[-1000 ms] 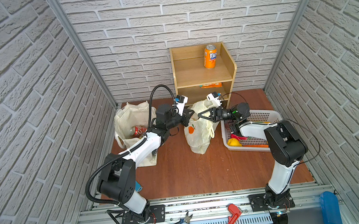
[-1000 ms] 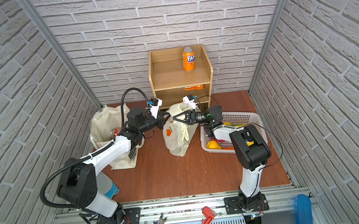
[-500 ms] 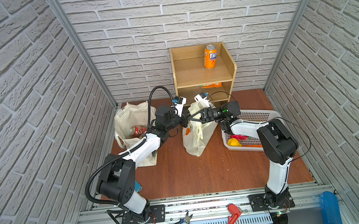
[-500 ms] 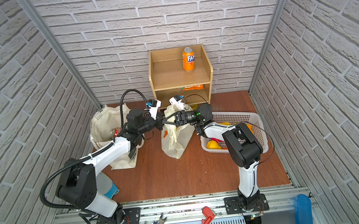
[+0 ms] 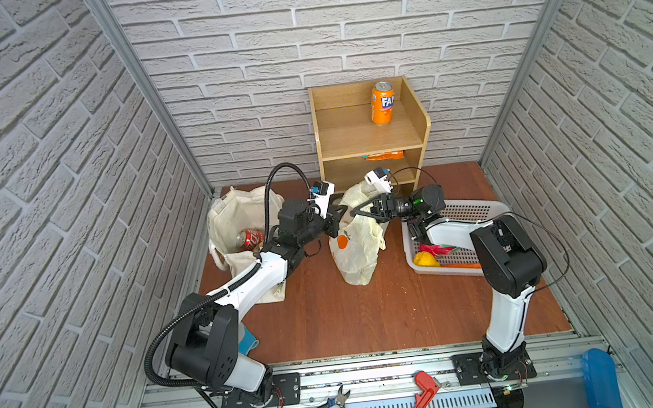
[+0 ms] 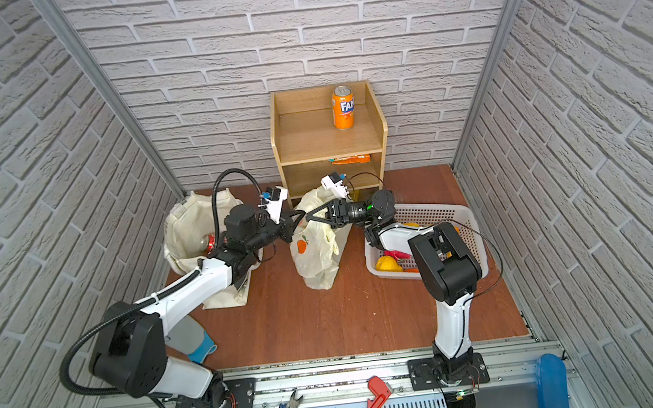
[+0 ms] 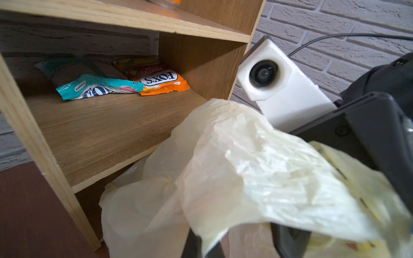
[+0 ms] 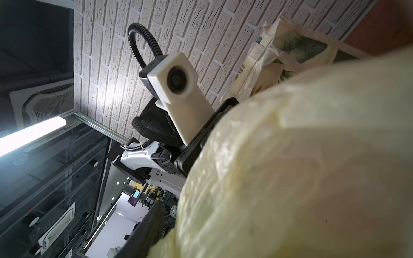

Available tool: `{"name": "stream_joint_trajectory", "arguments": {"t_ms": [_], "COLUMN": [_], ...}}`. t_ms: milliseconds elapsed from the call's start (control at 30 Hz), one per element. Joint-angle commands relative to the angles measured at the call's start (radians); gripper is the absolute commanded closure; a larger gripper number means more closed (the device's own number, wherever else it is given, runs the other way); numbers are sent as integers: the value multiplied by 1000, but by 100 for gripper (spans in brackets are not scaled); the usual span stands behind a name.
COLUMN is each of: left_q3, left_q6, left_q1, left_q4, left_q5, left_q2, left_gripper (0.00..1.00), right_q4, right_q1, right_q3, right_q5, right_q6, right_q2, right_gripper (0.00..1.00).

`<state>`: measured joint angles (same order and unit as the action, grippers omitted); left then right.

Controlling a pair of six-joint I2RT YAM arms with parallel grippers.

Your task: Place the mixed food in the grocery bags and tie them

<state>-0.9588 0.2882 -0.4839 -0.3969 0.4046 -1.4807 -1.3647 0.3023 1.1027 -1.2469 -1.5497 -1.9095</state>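
My left gripper [image 5: 339,213] is clamped on the top-left edge of the thin pale-yellow plastic carrier bag [image 5: 357,251], which stands mid-way across the worktop [image 5: 329,317]. My right gripper [image 5: 356,212] has its jaws apart, just right of that, against the film. The loose top bunches on its far side, so I reckon the right arm's nearer.

White brick walls [image 5: 338,23] enclose a wooden floor [image 5: 371,317] and shelf [image 5: 346,138].

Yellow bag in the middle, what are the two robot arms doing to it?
Two robot arms are working at the top of the yellow plastic bag. The left claw is shut on its top, and the right claw hangs open next to it. A red can lies in the canvas tote; some toy food sits in the white basket.
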Motion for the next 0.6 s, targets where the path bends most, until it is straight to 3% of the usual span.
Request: {"name": "stream_joint_trajectory", "arguments": {"t_ms": [0,233,367,500,567], "left_q3": [15,10,8,5,6], "left_q6": [-24,-67,-88,-101,-106], "left_q1": [7,5,6,6,6], "left_q4": [-67,-15,9,26,29], "left_q5": [-17,-20,-27,-34,-34], "left_q2": [38,49,54,56,56], "left_gripper": [100,100,100,100,100], "right_q4": [-43,-44,-43,-44,-43], "right_q1": [-15,-53,-66,-85,-101], "right_q3": [-12,-27,-38,-58,-76], "right_q5": [9,18,15,12,22], "right_q6": [7,5,5,4,11], "right_q2": [22,37,47,60,70], "right_gripper": [47,41,34,21,21]}}
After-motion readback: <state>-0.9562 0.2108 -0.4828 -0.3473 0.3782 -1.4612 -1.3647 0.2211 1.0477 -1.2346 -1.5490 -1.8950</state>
